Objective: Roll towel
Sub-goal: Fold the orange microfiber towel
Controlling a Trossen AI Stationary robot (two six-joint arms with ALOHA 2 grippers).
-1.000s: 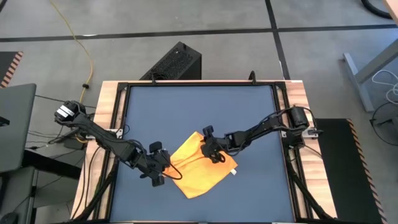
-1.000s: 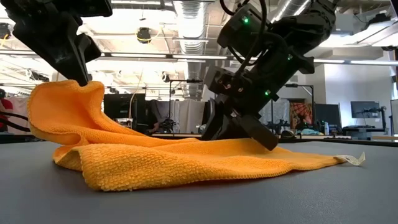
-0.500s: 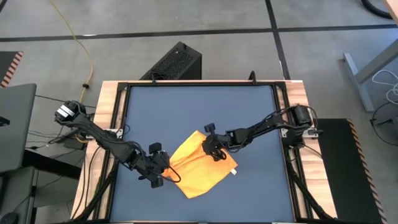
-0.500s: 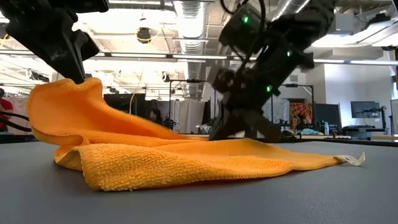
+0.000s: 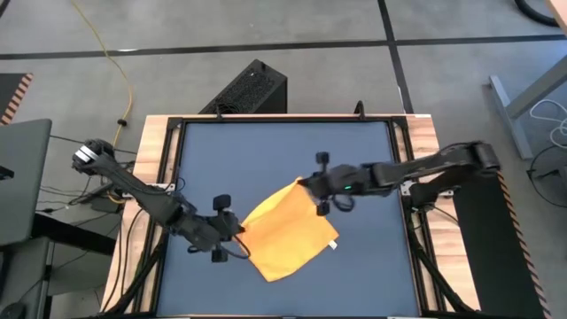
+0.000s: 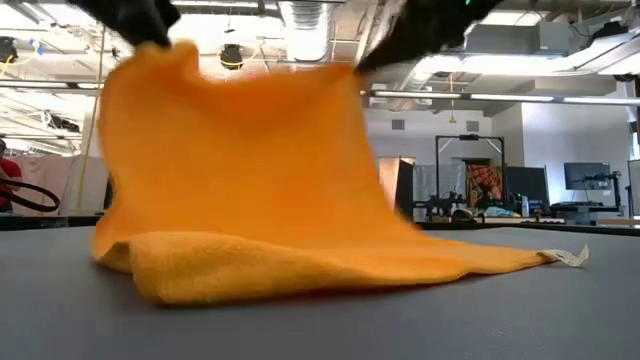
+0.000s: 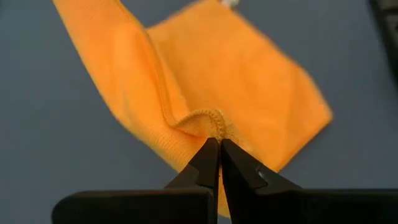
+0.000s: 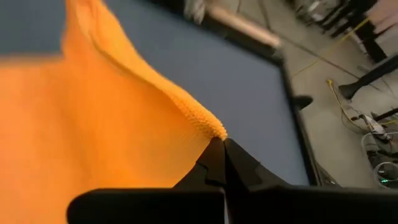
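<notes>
Where half a second ago it sagged low, the towel (image 5: 288, 232) now hangs lifted, left pincer (image 7: 219, 148) and right pincer (image 8: 222, 145) each clamped on an edge, set for folding over.

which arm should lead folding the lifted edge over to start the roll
Neither clearly: both hold it. The left gripper is shut on the towel at one raised corner, the right gripper on the other. The far edge with the white tag lies flat on the table, so probably moving together.
</notes>
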